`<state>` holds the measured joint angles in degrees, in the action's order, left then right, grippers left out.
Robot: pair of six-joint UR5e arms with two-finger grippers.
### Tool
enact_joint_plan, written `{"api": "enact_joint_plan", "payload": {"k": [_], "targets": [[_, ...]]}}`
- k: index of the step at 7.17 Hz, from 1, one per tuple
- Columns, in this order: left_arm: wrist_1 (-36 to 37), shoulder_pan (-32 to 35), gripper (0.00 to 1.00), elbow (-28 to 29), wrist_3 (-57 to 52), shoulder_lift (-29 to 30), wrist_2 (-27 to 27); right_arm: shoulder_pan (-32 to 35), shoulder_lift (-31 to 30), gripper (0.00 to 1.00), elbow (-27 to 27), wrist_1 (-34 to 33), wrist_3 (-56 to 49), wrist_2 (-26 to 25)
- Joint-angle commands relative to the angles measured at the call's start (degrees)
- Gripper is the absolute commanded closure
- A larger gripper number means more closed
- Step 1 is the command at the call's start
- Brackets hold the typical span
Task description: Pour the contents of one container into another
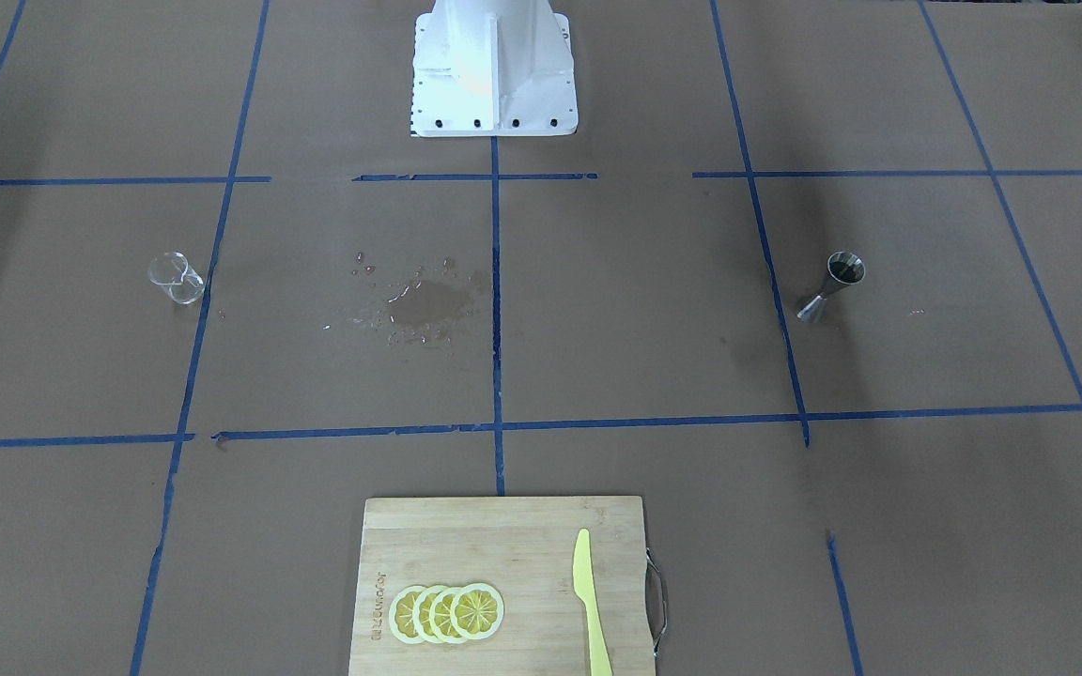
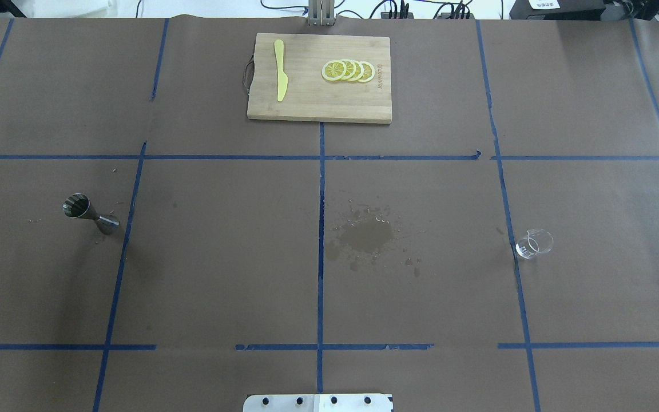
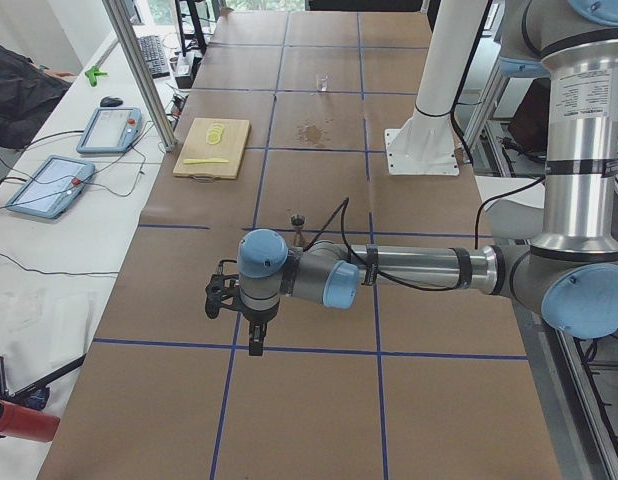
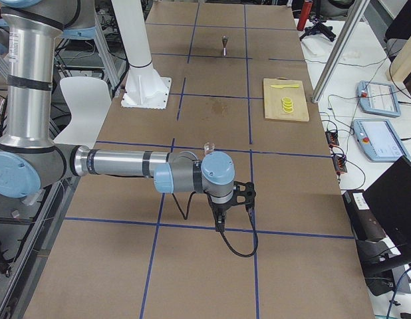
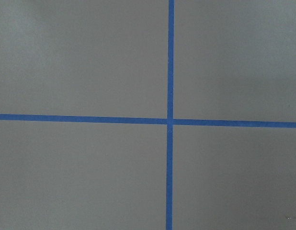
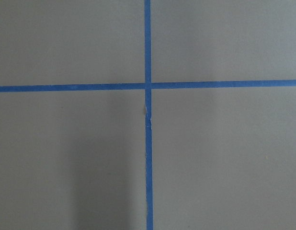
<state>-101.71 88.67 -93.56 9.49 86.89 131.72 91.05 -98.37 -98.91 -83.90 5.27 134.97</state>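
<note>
**Both arms out at the table ends; cup and jigger stand free**

Table point(image 2: 221, 274): brown paper, blue tape grid. Left arm point(image 3: 419, 268) and right arm point(image 4: 119, 163) reach out well above opposite ends. Left gripper point(image 3: 254, 346) and right gripper point(image 4: 219, 224) point down; they show in the side views only, so I cannot tell whether they are released or clenched.

Cutting board point(image 2: 306, 100) lies at the far edge, carrying a yellow knife point(image 2: 280, 71) and lemon slices point(image 2: 348, 70). Wet patch point(image 2: 366, 236) near centre.

Glass cup point(image 2: 534, 244) stands upright on the robot's right. Jigger point(image 2: 90, 213) stands upright on its left. They are well apart, with the patch between.

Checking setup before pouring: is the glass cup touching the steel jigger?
Apart. The overhead view shows the glass cup far right and the steel jigger far left, a wet stain between them.
</note>
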Motion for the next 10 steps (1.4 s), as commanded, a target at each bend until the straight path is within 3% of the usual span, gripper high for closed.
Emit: {"api": "enact_joint_plan", "payload": {"k": [1, 10], "targets": [[0.3, -1.5, 0.00, 0.3, -1.1, -0.3, -1.6, 0.0, -0.1, 0.00, -0.1, 0.1, 0.0, 0.0], [0.3, -1.5, 0.00, 2.2, -0.4, -0.7, 1.7, 0.0, -0.1, 0.00, -0.1, 0.1, 0.0, 0.1]]}}
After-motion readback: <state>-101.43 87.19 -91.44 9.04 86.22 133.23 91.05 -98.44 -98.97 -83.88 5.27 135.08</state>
